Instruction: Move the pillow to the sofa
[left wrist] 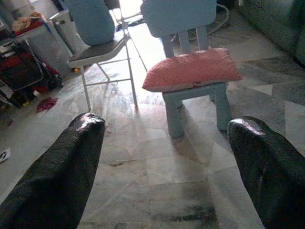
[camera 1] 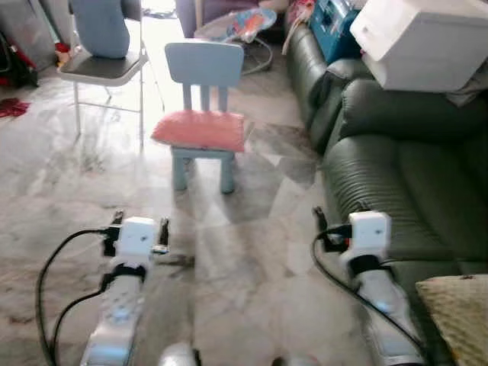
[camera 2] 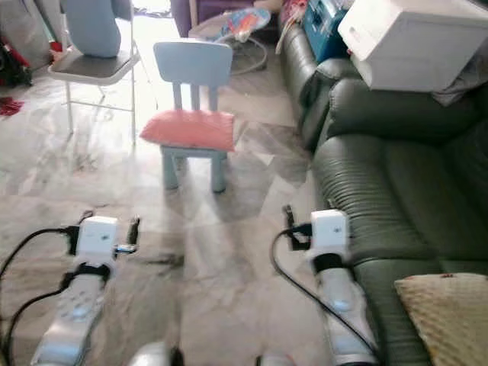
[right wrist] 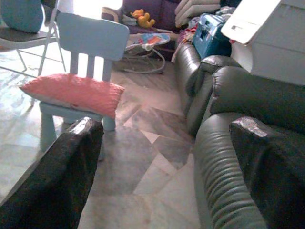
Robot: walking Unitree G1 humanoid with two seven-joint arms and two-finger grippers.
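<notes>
A pink pillow (camera 1: 200, 130) lies flat on the seat of a small light-blue child's chair (camera 1: 204, 62) on the marble floor ahead of me. The dark green sofa (camera 1: 396, 179) runs along the right side. My left gripper (left wrist: 167, 123) is held low, well short of the chair, open and empty, and the pillow (left wrist: 193, 69) shows beyond its fingers. My right gripper (right wrist: 167, 125) is open and empty beside the sofa's front edge (right wrist: 224, 176), with the pillow (right wrist: 71, 93) off to its left.
A folding chair (camera 1: 107, 65) with a blue cushion stands at the back left. A white box (camera 1: 427, 38) sits on the sofa's far end, and a beige cushion (camera 1: 457, 313) lies on its near end. A baby bouncer (camera 1: 244, 27) stands behind the child's chair.
</notes>
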